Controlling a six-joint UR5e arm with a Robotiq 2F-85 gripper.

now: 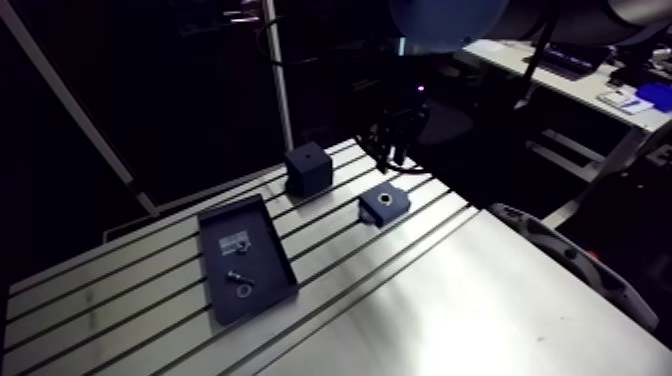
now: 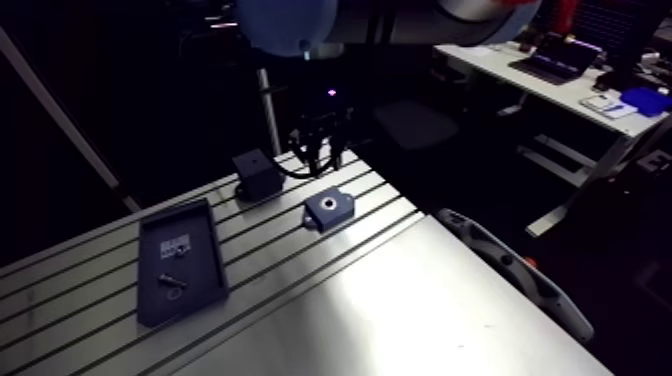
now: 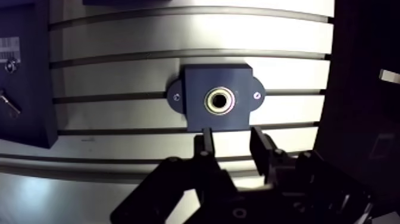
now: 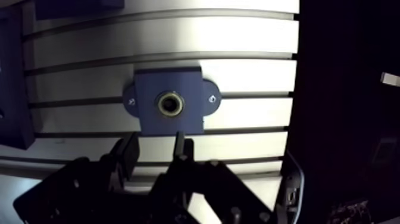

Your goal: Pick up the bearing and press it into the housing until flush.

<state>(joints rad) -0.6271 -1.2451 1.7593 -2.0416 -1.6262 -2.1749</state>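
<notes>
Shiny ring-shaped bearing [image 3: 219, 100] sits in the dark, two-eared housing [image 3: 198, 116] — jaws slightly parted, holding nothing.

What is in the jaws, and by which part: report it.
Nothing is held. The gripper is open, its jaws apart with nothing between them, just short of the housing, whose bore holds the bearing.

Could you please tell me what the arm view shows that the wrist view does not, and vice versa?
Only the arm view shows the black block whole and the full tray with its small loose parts. Only the wrist view shows two flange screws and the fingers of the gripper apart, holding nothing. Both show the housing on the slotted table, with the gripper near it.
</notes>
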